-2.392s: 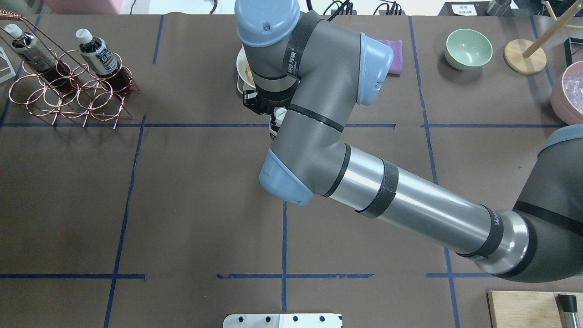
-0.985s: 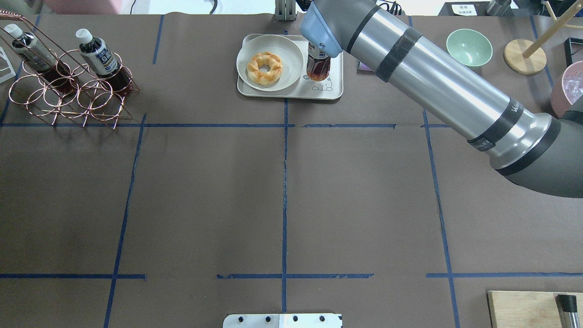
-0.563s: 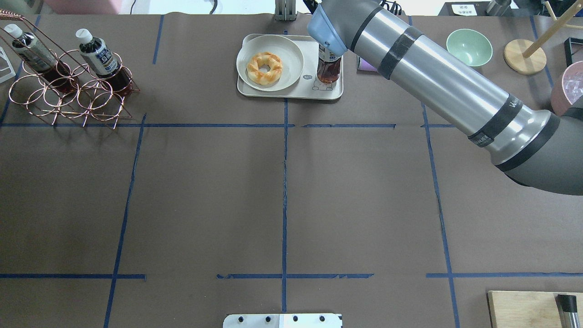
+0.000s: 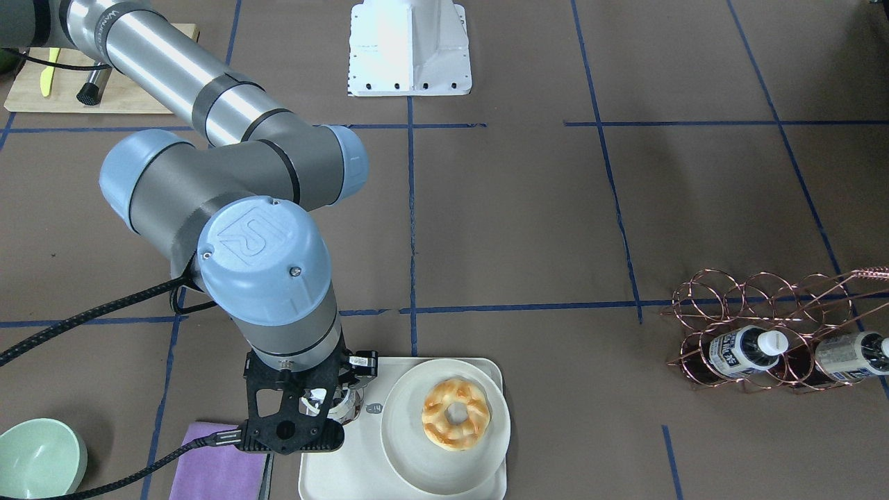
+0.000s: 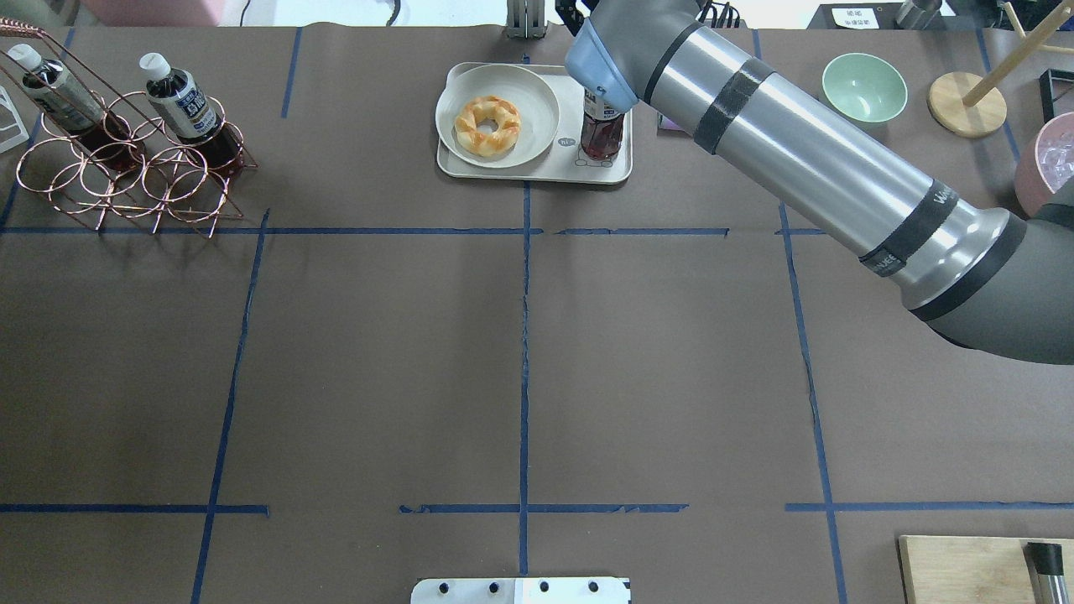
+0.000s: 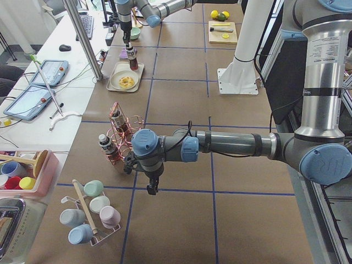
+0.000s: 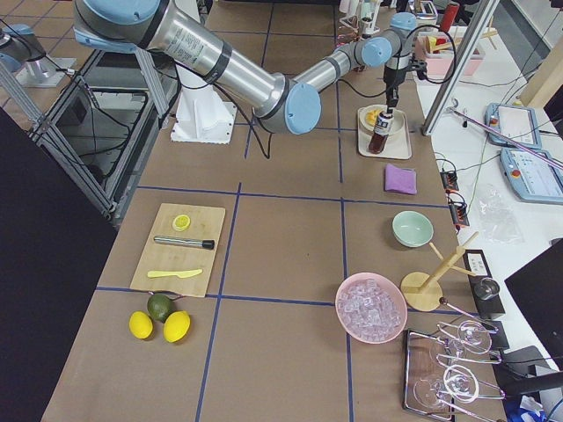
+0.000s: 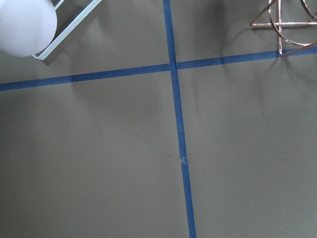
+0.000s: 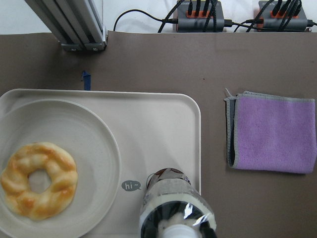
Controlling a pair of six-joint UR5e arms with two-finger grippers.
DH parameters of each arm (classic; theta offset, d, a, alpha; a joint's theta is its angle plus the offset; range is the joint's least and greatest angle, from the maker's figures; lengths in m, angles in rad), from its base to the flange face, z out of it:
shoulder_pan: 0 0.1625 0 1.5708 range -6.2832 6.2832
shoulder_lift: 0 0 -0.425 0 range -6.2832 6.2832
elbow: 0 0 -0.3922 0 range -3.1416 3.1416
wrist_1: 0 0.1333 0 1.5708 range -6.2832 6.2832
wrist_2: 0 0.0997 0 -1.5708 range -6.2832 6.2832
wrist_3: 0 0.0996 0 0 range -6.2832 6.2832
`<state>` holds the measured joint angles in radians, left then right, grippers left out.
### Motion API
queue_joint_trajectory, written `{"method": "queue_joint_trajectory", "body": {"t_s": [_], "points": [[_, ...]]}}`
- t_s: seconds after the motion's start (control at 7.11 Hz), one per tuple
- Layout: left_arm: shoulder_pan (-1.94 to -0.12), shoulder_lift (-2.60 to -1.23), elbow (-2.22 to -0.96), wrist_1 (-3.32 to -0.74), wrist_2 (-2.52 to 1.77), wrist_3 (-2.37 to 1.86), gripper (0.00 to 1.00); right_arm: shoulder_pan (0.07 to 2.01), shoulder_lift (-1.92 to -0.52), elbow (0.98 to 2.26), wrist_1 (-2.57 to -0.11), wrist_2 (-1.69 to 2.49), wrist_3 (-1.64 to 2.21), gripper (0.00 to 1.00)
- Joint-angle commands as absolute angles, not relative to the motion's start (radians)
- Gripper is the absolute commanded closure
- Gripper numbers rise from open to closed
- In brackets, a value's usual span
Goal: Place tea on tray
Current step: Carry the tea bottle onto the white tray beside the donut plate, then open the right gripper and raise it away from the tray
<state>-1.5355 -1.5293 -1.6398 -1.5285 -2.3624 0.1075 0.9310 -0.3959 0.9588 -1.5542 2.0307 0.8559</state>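
The tea [image 5: 602, 138] stands upright on the tray [image 5: 545, 166], top centre of the overhead view, beside a plate [image 5: 535, 96] holding a doughnut [image 5: 487, 126]. The right claw [image 4: 330, 403] clamps its neck. The left claw [image 6: 150, 190] is open and empty.

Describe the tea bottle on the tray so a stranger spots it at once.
Find the cream tray at the table's far middle in the overhead view, holding a round plate with a doughnut. The tea bottle stands on the tray's bare end beside that plate; its two lookalikes lean in the copper rack.
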Motion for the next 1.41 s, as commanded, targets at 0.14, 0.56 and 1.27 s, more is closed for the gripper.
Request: {"method": "queue_joint_trajectory", "body": {"t_s": [0.14, 0.56, 1.27], "points": [[-1.536, -1.531, -1.640, -1.528, -2.362, 0.107, 0.00, 0.924, -0.400, 0.959, -1.548, 2.028, 0.857, 0.12], [-1.536, -1.528, -1.640, -1.529, -2.362, 0.109, 0.00, 0.971, -0.385, 1.001, -1.562, 2.115, 0.859, 0.01], [-1.536, -1.531, -1.641, -1.526, -2.361, 0.109, 0.00, 1.222, -0.675, 1.346, -1.980, 2.252, 0.267, 0.00]]}}
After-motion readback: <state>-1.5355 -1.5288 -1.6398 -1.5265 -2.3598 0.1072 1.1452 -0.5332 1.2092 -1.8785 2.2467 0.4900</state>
